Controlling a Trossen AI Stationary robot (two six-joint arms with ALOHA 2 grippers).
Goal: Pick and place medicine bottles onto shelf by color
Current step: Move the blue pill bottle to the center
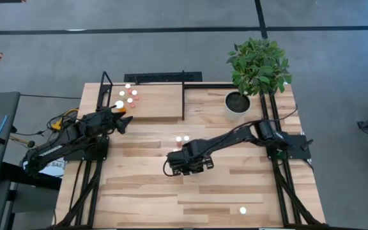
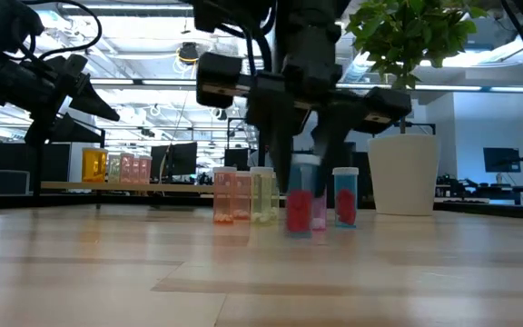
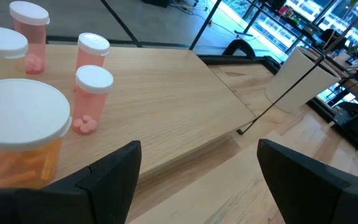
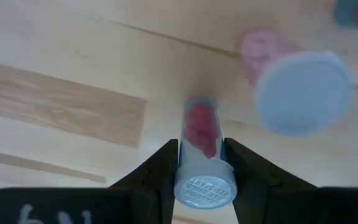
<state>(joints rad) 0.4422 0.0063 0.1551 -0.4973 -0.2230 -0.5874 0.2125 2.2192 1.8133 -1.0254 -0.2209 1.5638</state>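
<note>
My right gripper (image 2: 300,195) is over the middle of the table (image 1: 190,191), shut on a small clear bottle of red pills (image 4: 201,130) with a white cap (image 4: 204,184). Close by stand more medicine bottles: two orange (image 2: 224,195), one yellowish (image 2: 263,195), a pink one (image 2: 320,211) and a clear blue one (image 2: 345,195). My left gripper (image 3: 197,180) hangs open at the near edge of the shelf (image 1: 158,102), next to a wide orange bottle (image 3: 17,130) and several pink ones (image 3: 92,99) standing on the board. My right gripper pinches the red-pill bottle between its two fingers, on the clear wall just under the white cap (image 4: 194,160). The fingers come from above, pointing steeply down. The bottle is upright below them. Whether its base is on the table I cannot tell.
A white plant pot (image 1: 238,102) with a leafy plant stands at the far right beside the shelf's black rods. A lone white-capped bottle (image 1: 243,209) is near the front edge on the right. Bare planks lie at the front left.
</note>
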